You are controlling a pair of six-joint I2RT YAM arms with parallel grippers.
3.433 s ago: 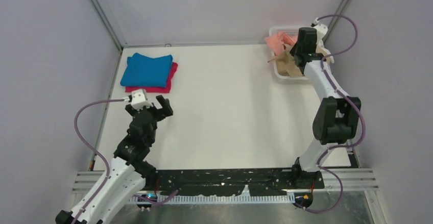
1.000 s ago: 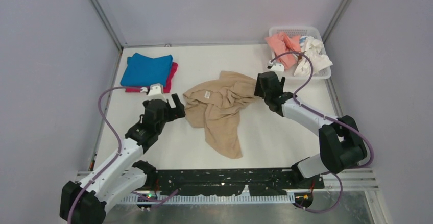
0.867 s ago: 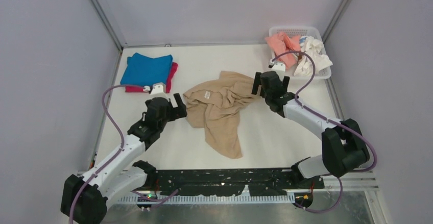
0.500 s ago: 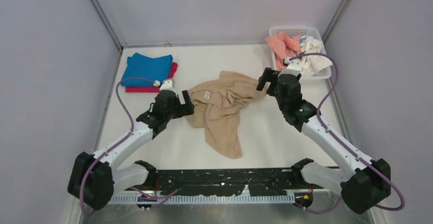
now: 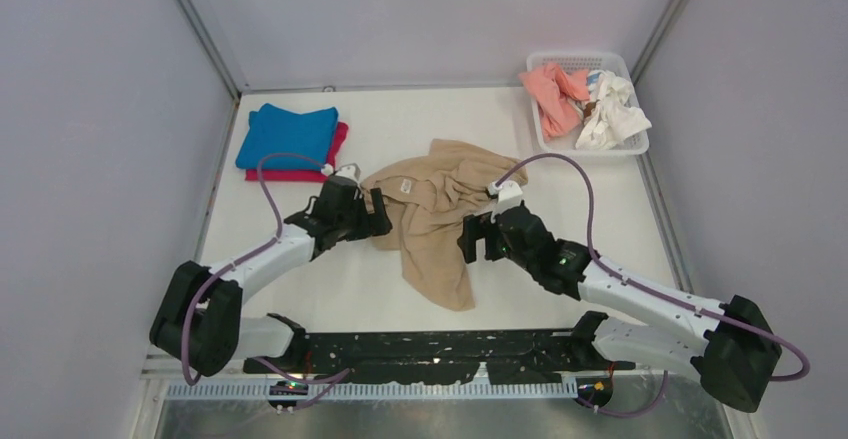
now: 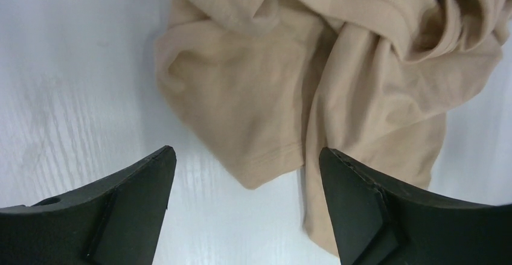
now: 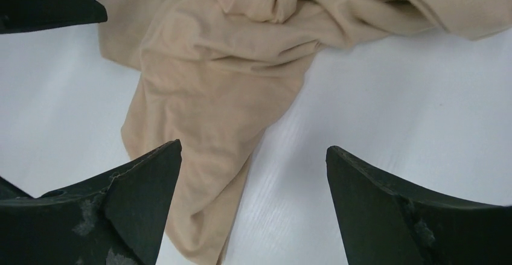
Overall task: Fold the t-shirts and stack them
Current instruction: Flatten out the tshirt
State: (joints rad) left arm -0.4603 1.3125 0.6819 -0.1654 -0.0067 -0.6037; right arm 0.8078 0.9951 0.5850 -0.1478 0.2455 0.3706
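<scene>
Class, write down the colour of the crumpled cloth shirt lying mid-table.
Plain tan-beige; the crumpled cloth shirt shows best in the left wrist view.

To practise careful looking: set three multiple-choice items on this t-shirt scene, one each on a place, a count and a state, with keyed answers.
1. The blue t-shirt lies: A on the magenta t-shirt; B over an arm; C on the wall.
2. T-shirts in the basket: A one; B two; C four.
3. The tan t-shirt is: A neatly folded; B crumpled on the table; C lifted by a hand.
Answers: 1 A, magenta shows beneath the blue. 2 B, a salmon t-shirt and a white t-shirt. 3 B, it lies rumpled, with the left hand and right hand open.
</scene>
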